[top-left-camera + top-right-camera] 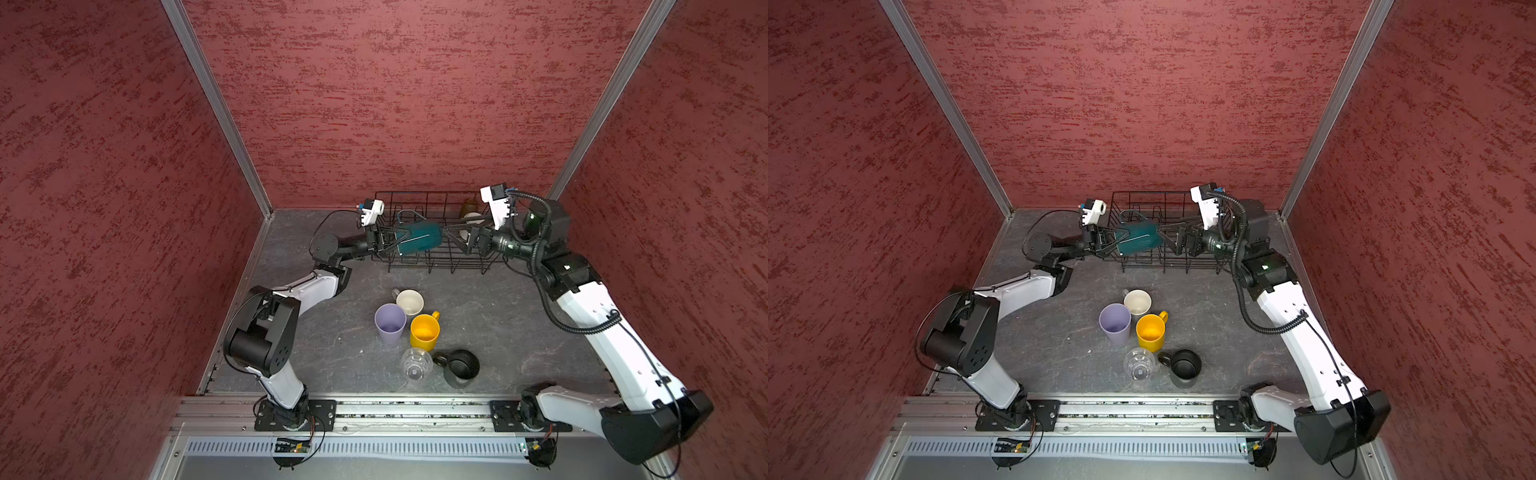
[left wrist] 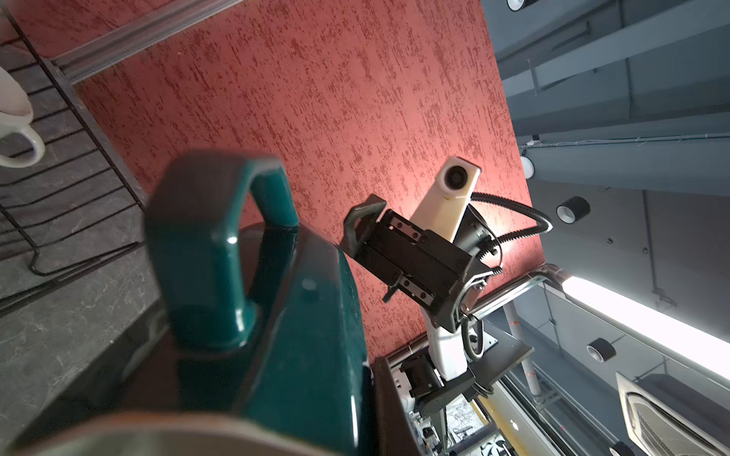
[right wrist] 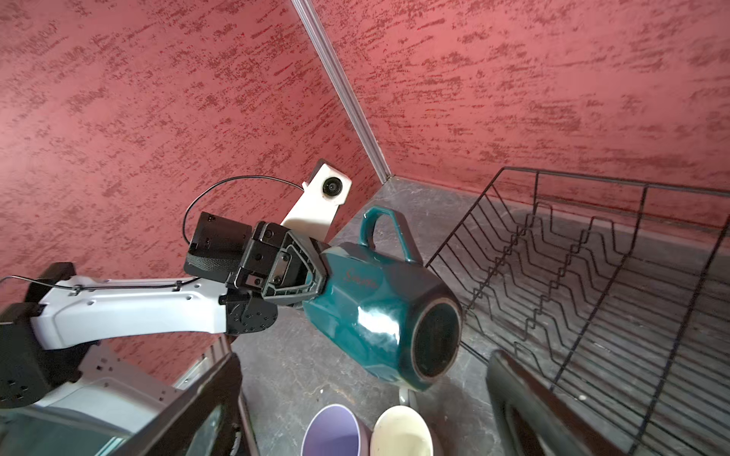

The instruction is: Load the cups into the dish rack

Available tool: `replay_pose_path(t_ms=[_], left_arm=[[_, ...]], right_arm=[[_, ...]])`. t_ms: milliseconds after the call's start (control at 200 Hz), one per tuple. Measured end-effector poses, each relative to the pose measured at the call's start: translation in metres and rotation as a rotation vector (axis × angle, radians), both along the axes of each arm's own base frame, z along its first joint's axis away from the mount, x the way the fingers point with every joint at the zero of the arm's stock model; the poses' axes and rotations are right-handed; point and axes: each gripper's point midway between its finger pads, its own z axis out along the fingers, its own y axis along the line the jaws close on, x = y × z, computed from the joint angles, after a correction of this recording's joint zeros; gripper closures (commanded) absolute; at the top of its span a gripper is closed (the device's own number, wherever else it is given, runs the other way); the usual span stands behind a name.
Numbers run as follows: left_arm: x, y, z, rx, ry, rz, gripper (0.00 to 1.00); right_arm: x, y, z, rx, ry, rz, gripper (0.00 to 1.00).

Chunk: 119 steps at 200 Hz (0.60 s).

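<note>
**Grey tabletop [image 1: 332, 340], red walls [image 1: 374, 104]: teal mug [image 1: 417, 239] at dish rack [image 1: 419, 192]**

Dish rack holds white mug [image 1: 471, 217] and amber glass [image 1: 470, 204] at its right end. Left gripper [image 1: 392, 242] clamps teal mug sideways at its left end. Right gripper [image 1: 451, 237] is wide open just beside the mug's base. Five cups [image 1: 424, 330] stand in front.

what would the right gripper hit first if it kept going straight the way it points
The teal mug, base first: it hangs sideways in the left gripper, directly ahead of the open right gripper. How near is hard to judge.

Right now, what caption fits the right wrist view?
The left fingers clamp the teal mug sideways near the dish rack.
</note>
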Motion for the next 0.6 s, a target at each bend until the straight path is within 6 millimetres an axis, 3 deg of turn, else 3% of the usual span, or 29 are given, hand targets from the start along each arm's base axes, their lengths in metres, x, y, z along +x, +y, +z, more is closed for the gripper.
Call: replay_pose_path(t_ms=[90, 215, 596], left_arm=[[-0.004, -0.001, 0.002, 0.004, 0.003, -0.026, 1.0], [-0.008, -0.002, 0.002, 0.011, 0.006, -0.049, 1.0], [-0.013, -0.005, 0.005, 0.019, -0.003, -0.077, 1.0]], right_arm=[[0.001, 0.002, 0.001, 0.036, 0.016, 0.057, 0.07], [0.006, 0.012, -0.012, 0.05, 0.065, 0.13, 0.06], [0.011, 0.019, -0.039, 0.042, 0.1, 0.181, 0.05]])
